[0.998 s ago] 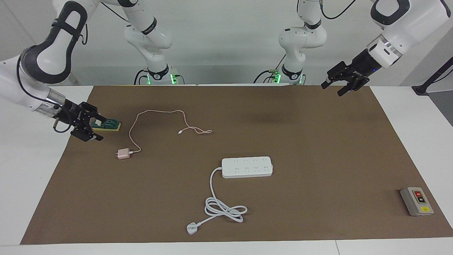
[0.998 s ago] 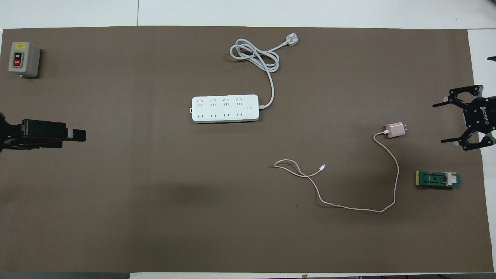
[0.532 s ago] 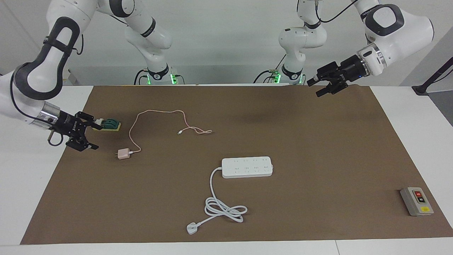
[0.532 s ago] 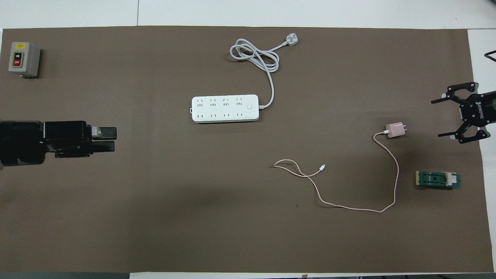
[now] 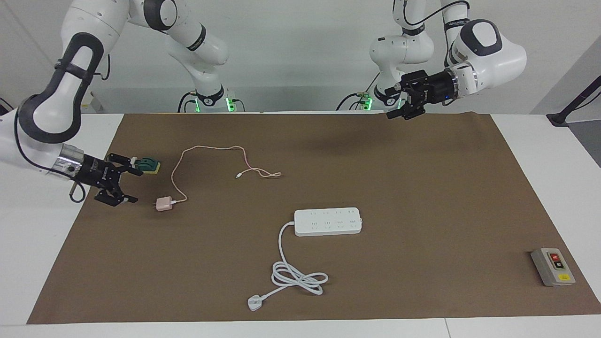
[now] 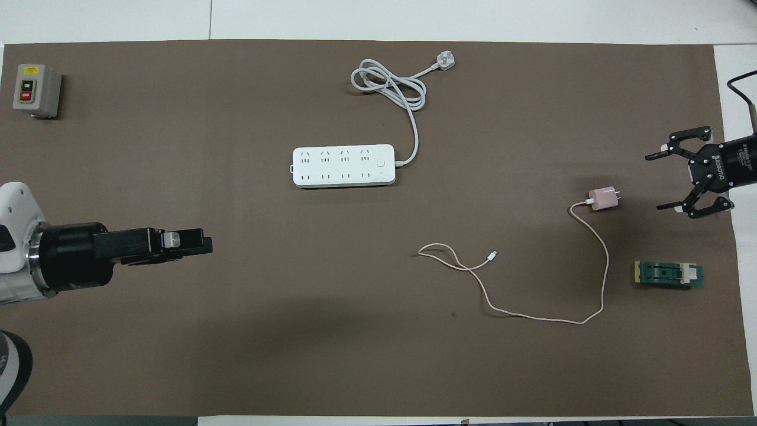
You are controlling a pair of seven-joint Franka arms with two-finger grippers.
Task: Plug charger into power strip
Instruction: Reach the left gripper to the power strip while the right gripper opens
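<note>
A brown mat [image 5: 422, 197] covers the white bench [image 5: 540, 141]. The right tool [image 5: 126, 185], fingers spread wide, hangs low just beside the charger [image 5: 164, 203]. The power strip [image 5: 328, 221] lies mid-mat, well apart. The left tool [image 5: 399, 102] is raised, its finger gap wide open. Only the facing view shows the grey wall.

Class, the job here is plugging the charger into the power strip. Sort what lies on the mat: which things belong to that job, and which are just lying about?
Belong to the job:
charger
power strip

Just lying about:
grey switch box
green block
</note>
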